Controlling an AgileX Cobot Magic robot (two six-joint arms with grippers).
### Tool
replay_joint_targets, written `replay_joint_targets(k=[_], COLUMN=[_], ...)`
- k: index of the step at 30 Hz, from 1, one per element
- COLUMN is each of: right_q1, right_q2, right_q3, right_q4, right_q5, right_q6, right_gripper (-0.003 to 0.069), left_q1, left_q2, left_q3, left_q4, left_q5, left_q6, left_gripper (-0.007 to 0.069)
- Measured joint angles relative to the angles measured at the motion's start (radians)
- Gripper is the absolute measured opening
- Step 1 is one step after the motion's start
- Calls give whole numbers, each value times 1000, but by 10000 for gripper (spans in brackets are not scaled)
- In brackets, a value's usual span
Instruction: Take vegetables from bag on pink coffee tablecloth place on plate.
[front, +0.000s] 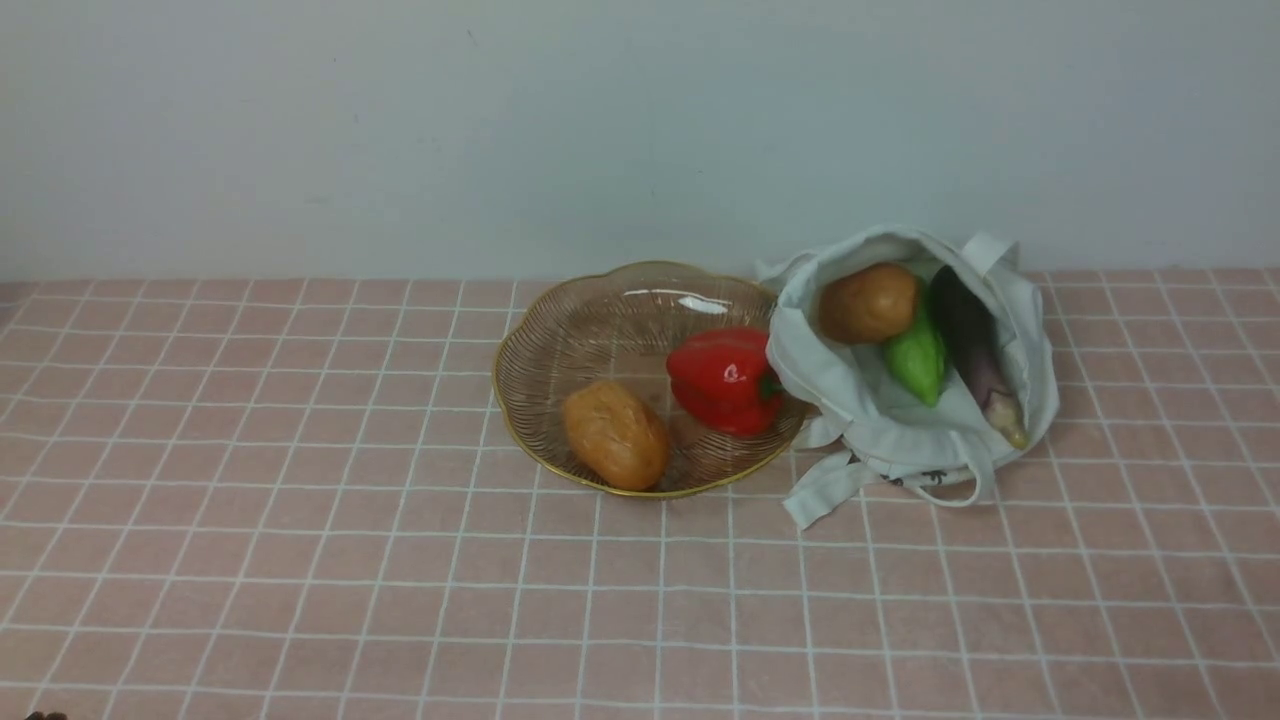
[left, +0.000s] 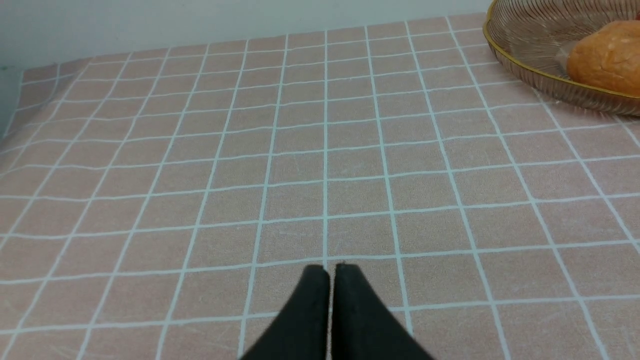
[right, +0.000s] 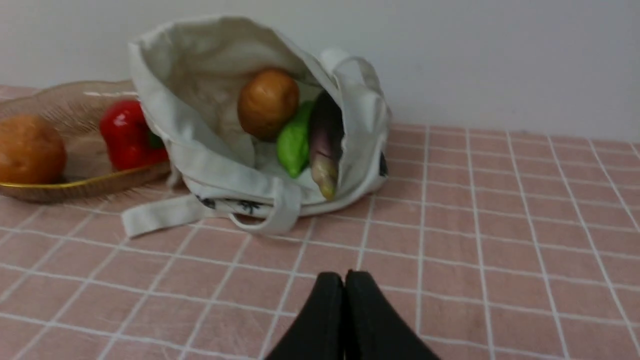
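Nearest me, both grippers, left (left: 329, 270) and right (right: 344, 276), hover over the checked cloth (front: 300, 560), jaws pressed together, empty. Farther, the ribbed amber plate (front: 530, 345) holds one potato (front: 615, 435) and a glossy pepper (front: 725, 378). Right of it, the soft bag (front: 860, 400) holds another potato (front: 868, 302), a gourd (front: 917, 355) and an eggplant (front: 970, 335): I judge three remain.

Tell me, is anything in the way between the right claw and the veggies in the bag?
Nothing visible. Only bare tablecloth lies between the right gripper, its fingers closed, and the bag. The bag's mouth gapes toward it, with the potato, gourd and eggplant showing inside.
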Motion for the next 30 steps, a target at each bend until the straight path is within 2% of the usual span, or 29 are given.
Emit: replay_joint_targets(k=[6, 30], right_q1=[-52, -54], right_q2=[0, 0], right_q3=[1, 0], right_q4=[0, 0], right_q5=[5, 10], right_q6=[15, 17], right_gripper=[-15, -15], left_q1=[0, 0], left_q2=[0, 0], left_q3=[0, 0], left_q4=[0, 0], left_q5=[0, 0], left_q6=[0, 0], left_gripper=[-4, -4])
